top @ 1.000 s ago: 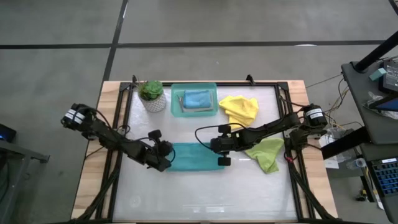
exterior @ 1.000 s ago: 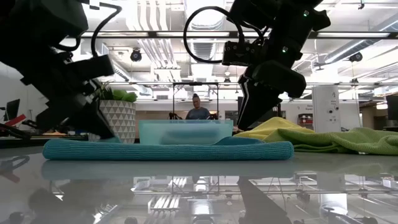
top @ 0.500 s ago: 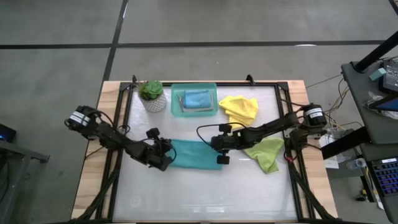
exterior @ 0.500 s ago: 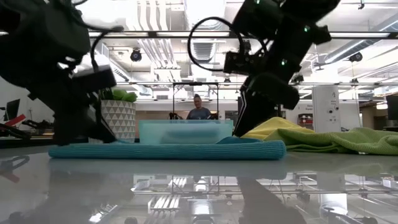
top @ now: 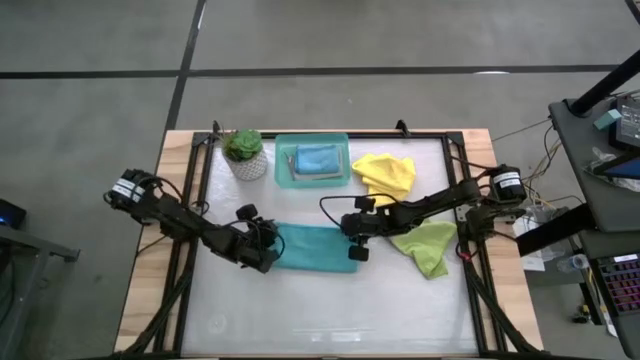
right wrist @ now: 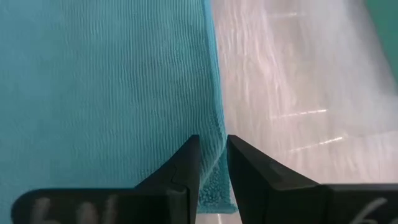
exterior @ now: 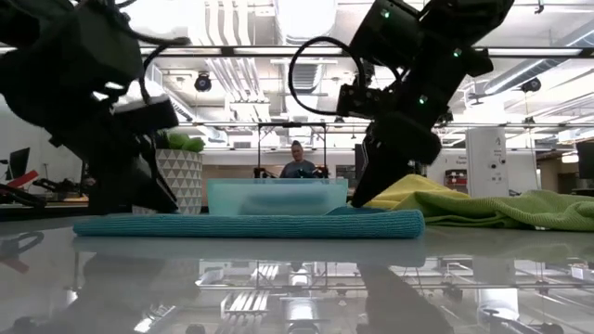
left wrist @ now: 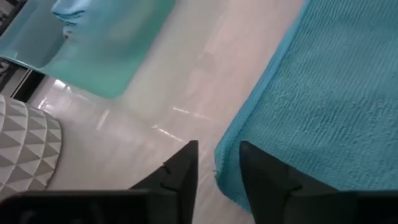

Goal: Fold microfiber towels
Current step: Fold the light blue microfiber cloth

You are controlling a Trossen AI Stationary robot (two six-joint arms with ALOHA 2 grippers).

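1. The teal towel (top: 316, 247) lies flat mid-table as a folded strip, and both arms are down at its two ends.
2. At the left end sits the left gripper (left wrist: 216, 169), fingers parted with a narrow gap; the towel's edge runs up between them, yet they do not look closed on the cloth.
3. The right gripper (right wrist: 212, 163) is at the opposite end, fingers still part open with the towel's edge between them.
4. Up at the back, a second blue towel (top: 316, 159) rests inside the teal tray (top: 283, 170), beside a potted plant (top: 244, 152).
5. The yellow towel (top: 386, 174) lies crumpled right of the tray, with the lime green towel (top: 428, 245) bunched nearer the front, under the right arm.
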